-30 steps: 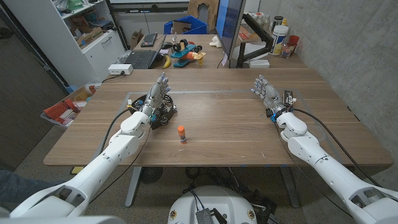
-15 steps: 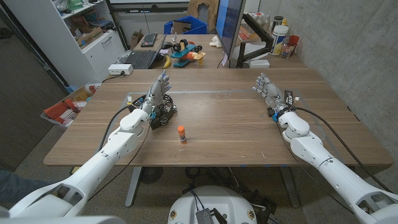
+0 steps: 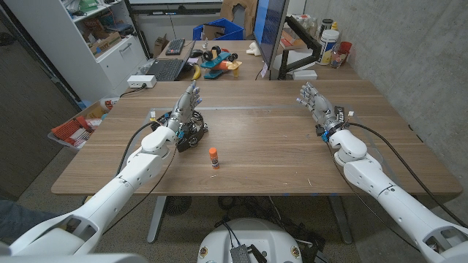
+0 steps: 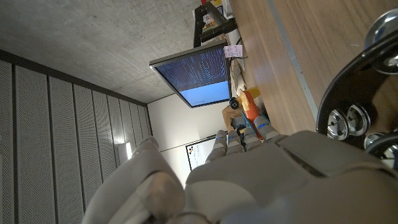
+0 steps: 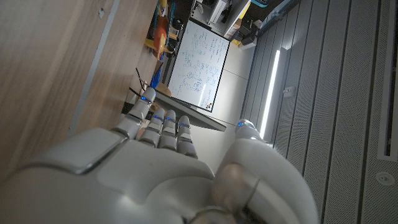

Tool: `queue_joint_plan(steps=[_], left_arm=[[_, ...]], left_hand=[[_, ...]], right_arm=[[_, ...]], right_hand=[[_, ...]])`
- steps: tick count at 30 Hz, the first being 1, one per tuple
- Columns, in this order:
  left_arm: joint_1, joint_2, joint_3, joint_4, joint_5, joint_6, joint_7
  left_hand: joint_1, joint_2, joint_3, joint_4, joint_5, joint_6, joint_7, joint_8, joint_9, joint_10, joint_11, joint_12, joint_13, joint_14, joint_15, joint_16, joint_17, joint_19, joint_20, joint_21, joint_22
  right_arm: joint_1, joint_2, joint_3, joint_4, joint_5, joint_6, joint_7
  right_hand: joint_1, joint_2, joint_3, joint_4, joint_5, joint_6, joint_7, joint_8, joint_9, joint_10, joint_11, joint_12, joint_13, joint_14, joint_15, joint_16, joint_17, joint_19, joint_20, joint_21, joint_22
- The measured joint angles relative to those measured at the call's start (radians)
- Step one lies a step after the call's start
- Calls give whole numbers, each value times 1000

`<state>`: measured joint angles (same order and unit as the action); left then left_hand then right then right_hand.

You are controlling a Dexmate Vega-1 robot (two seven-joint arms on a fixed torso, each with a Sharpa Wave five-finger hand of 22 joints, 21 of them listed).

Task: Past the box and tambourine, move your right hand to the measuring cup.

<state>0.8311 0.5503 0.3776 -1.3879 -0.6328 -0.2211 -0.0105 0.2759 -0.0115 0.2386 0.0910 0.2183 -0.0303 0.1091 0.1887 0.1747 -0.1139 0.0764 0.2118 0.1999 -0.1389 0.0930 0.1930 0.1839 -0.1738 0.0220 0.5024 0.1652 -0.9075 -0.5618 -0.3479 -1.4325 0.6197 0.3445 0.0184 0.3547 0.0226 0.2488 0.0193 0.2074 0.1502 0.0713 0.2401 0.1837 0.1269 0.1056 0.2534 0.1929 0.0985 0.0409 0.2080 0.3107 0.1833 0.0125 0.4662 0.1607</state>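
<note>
The right hand (image 3: pixel 316 104) is open and holds nothing, far from the tambourine (image 3: pixel 191 131). No measuring cup shows, so I think the reach is just starting.

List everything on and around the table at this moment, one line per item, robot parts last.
table: one, brown wood, spans the middle of the head view.
tambourine: one, black with metal jingles, on the table's left part, right beside the left robot hand.
glue stick: one, orange cap and white body, upright on the table in front of the tambourine.
monitor: one, dark, standing at the table's far edge.
keyboard: one, black, on the desk behind the table.
left robot hand: one, grey, fingers apart, holding nothing, beside the tambourine.
right robot hand: one, grey, fingers apart, holding nothing, over the table's right part.
</note>
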Motion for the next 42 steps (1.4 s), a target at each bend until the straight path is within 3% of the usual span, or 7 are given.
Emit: queue_joint_plan(steps=[42], left_arm=[[7,13,6,-31,12,23,13]], left_hand=[[3,12,4,-4,0,0,0,0,0,0,0,0,-3,-5,5,0,0,0,10,-29,0]], right_arm=[[-59,-77,42,-83,-43,122,61]], right_hand=[[0,0,-4,-4,4,18,-7,-4,5,18,-4,-10,0,11,-11,0,-14,9,9,-19,0]])
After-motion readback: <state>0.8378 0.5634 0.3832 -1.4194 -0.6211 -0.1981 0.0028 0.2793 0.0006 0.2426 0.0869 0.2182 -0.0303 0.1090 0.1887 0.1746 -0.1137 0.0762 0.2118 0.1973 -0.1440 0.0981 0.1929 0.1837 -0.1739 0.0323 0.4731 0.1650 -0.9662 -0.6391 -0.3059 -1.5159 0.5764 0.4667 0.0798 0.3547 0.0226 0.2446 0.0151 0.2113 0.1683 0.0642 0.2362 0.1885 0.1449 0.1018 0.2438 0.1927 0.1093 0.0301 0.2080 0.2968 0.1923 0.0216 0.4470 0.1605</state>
